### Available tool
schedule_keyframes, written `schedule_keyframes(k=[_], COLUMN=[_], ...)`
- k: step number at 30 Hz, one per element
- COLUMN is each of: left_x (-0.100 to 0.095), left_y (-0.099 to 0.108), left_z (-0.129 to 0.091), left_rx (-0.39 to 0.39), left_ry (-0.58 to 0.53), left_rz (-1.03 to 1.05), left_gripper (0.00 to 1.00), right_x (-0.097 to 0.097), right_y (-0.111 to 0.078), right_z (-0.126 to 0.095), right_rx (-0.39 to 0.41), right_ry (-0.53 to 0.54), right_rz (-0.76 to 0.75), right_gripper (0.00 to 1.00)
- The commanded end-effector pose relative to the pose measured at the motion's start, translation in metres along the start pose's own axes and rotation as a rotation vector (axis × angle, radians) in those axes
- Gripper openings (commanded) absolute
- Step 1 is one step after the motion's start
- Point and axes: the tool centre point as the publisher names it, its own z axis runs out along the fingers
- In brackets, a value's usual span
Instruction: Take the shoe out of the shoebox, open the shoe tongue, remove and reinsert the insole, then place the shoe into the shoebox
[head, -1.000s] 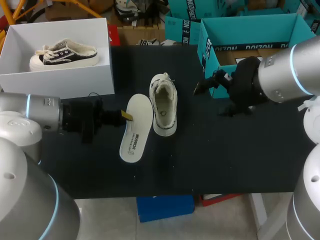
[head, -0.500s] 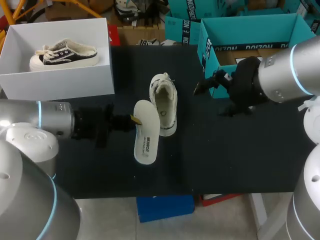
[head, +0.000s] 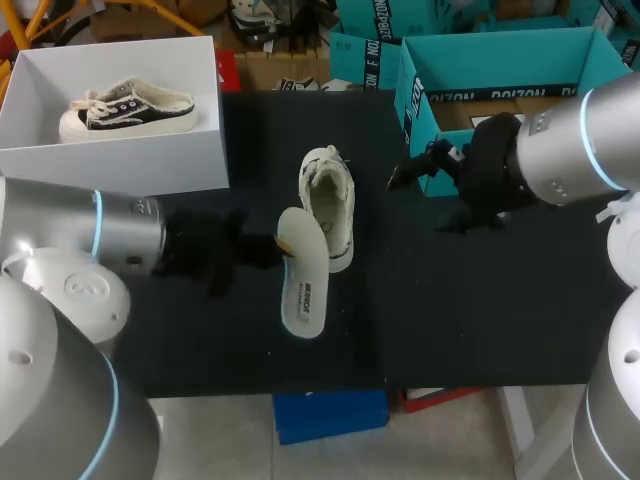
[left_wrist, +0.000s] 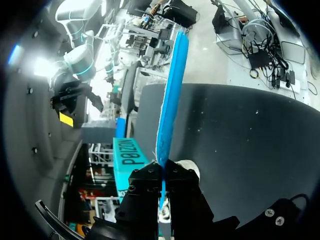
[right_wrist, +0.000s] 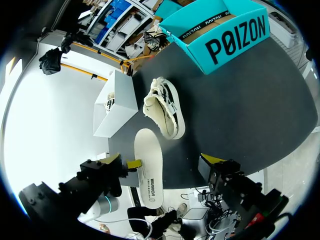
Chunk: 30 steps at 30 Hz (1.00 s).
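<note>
My left fingers (head: 268, 247) pinch the upper end of the insole (head: 306, 280) at centre frame, beside the shoe (head: 328, 205) on the table (head: 450, 320). My right fingers (right_wrist: 212, 160), right of centre, stand apart, holding nothing.

The black table (head: 480, 310) bears a cream shoe (head: 328, 205), white shoebox (head: 120, 165) (back left) and teal box (head: 480, 62).

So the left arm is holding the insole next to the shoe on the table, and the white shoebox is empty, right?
Not empty: the head view shows a dark shoe lying in the white shoebox. The rest holds: the left gripper holds the insole beside the cream shoe on the table.
</note>
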Motion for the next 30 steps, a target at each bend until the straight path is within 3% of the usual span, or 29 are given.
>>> schedule_keyframes(k=[1,13,30], left_x=[-0.006,-0.010,0.002], left_y=[0.008,0.031,0.054], left_z=[0.007,0.026,0.059], left_rx=[0.024,0.061,0.088], left_ry=[0.110,0.153,0.192], left_rz=[0.010,-0.004,-0.015], left_gripper=[0.00,0.00,0.00], right_x=[0.001,0.001,0.001], right_y=[-0.001,-0.001,-0.001], right_z=[0.001,0.001,0.001], right_rx=[-0.002,-0.002,-0.002], right_ry=[-0.004,-0.004,-0.004], right_rz=[0.001,0.001,0.001], right_gripper=[1.00,1.00,1.00])
